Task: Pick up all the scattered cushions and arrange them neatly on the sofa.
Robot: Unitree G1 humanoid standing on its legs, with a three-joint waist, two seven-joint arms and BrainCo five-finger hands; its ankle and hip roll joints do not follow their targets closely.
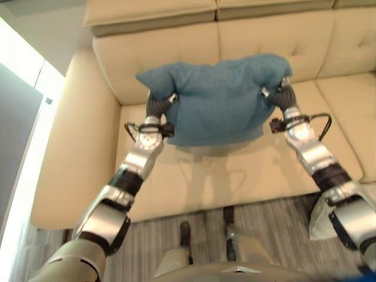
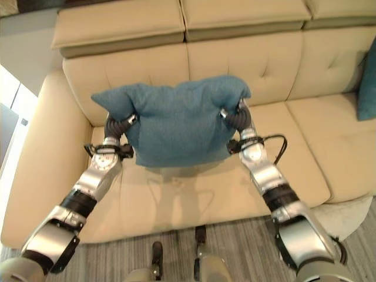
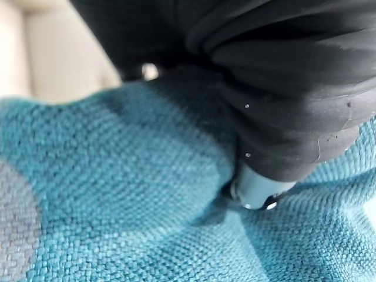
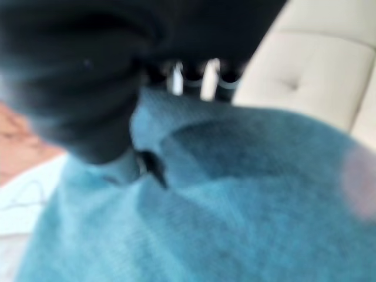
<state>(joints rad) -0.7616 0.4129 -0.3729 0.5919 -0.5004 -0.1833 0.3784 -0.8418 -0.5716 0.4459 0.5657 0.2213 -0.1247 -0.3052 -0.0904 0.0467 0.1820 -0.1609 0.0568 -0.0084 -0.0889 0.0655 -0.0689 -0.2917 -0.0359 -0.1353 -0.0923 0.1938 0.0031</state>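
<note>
Left eye view: both hands, left hand (image 1: 157,104) and right hand (image 1: 283,93), grip a teal cushion (image 1: 218,100) by its upper corners, fingertips buried in fabric. It hangs above the beige sofa (image 1: 94,147), with grey striped floor (image 1: 276,220) nearest.

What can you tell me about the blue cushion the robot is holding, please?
The blue cushion is a soft, square-ish pillow in teal woven fabric, its coarse weave clear in the left wrist view. It hangs upright in the air above the seat of the cream sofa, in front of the backrest. The left hand and right hand pinch its two upper corners, which bunch up over them, so its top edge sags slightly.
</note>
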